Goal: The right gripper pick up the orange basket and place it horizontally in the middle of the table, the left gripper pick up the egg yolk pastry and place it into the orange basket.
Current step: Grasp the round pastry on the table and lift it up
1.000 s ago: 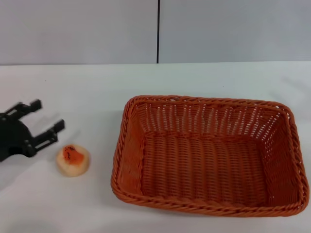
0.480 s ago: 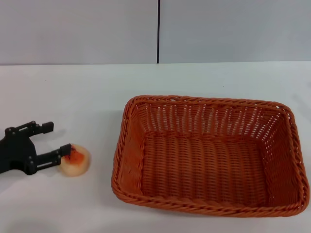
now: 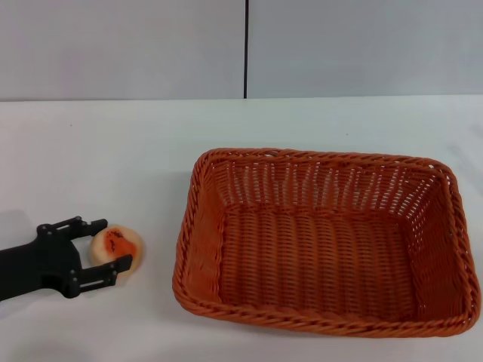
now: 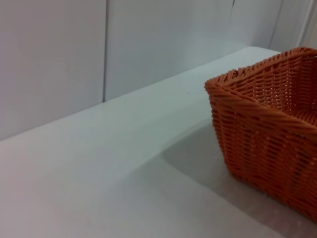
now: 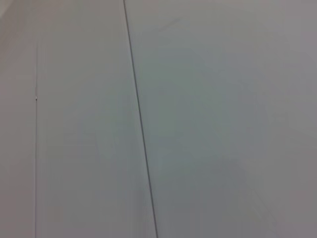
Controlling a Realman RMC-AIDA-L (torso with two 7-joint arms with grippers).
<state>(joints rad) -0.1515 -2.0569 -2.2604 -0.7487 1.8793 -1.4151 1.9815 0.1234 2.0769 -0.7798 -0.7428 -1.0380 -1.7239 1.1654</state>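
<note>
The egg yolk pastry point(image 3: 121, 243) lies on the white table point(image 3: 136, 158), left of the orange basket point(image 3: 324, 157). My left gripper point(image 3: 112, 243) reaches in low from the left and is open, one finger on the far side of the pastry and one on the near side. The pastry rests on the table between them. The basket stands lengthwise across the middle-right of the table with nothing inside. In the left wrist view one basket corner point(image 4: 267, 139) shows, but neither the pastry nor my fingers. My right gripper is out of view.
A grey panelled wall point(image 3: 151, 45) with a dark vertical seam runs behind the table. The right wrist view holds only that wall point(image 5: 198, 124). Bare tabletop point(image 4: 99, 178) stretches left of and behind the basket.
My left gripper has come down and moved right towards the pastry, from behind and left of it to straddling it. The basket and pastry have not moved.
</note>
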